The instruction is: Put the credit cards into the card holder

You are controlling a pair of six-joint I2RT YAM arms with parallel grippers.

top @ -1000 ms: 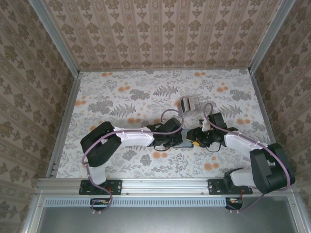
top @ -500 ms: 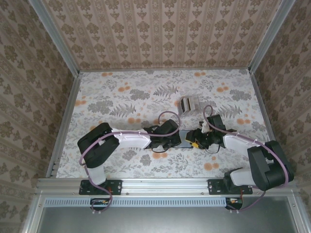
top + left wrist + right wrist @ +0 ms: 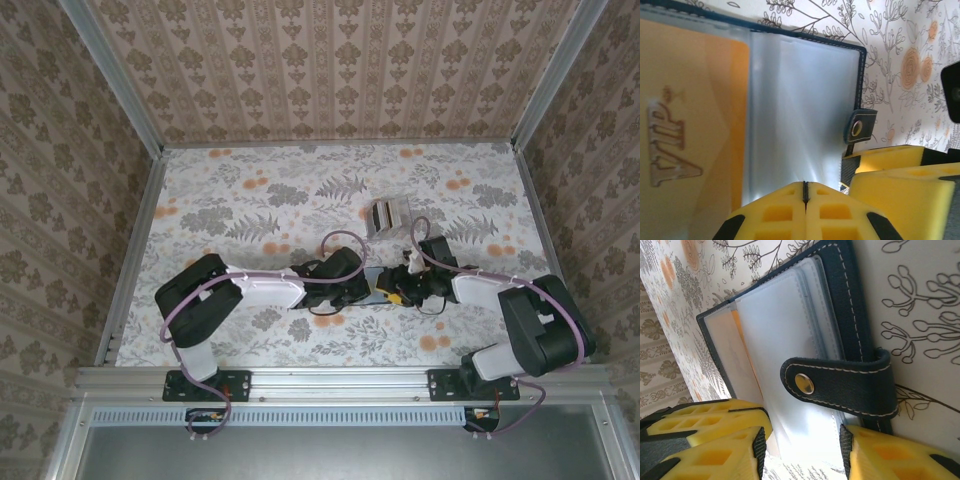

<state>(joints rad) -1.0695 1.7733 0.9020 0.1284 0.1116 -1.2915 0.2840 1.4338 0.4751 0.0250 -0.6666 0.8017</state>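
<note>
Grey and orange flowers patterned the table (image 3: 250,200) in the top view. From the lower left of that frame the left arm (image 3: 260,285) reached toward the centre, where the left gripper (image 3: 366,285) lay low over the card holder (image 3: 378,283). Above the holder and apart from it, a grey-beige stack of credit cards (image 3: 388,214) sat on the table. From the lower right the right arm (image 3: 490,290) came in, and the right gripper (image 3: 398,292) sat at the holder's right edge, so the 2 grippers nearly met.

In the left wrist view the card holder (image 3: 861,85) lay open. At the left of the frame a gold-orange card (image 3: 695,125) marked VIP sat inside a plastic pocket. To its right a clear sleeve (image 3: 800,110) caught white glare, and the snap tab (image 3: 860,126) hung off the navy stitched border. At bottom centre the left gripper (image 3: 805,192) had its 2 yellow fingers pressed together along a thin seam, tips at the sleeve's lower edge. The right gripper's yellow fingers (image 3: 900,187) filled the lower right, just beside.

In the right wrist view the gold-orange card (image 3: 742,335) showed as a sliver at the left, under the clear sleeve (image 3: 785,340). The snap tab (image 3: 840,385) crossed the sleeve from the navy cover of the card holder (image 3: 840,305). The right gripper (image 3: 802,445) held its jaws apart, with the clear sleeve showing between them and the tab beyond the fingertips. Whether the pads touched the holder could not be told.
</note>
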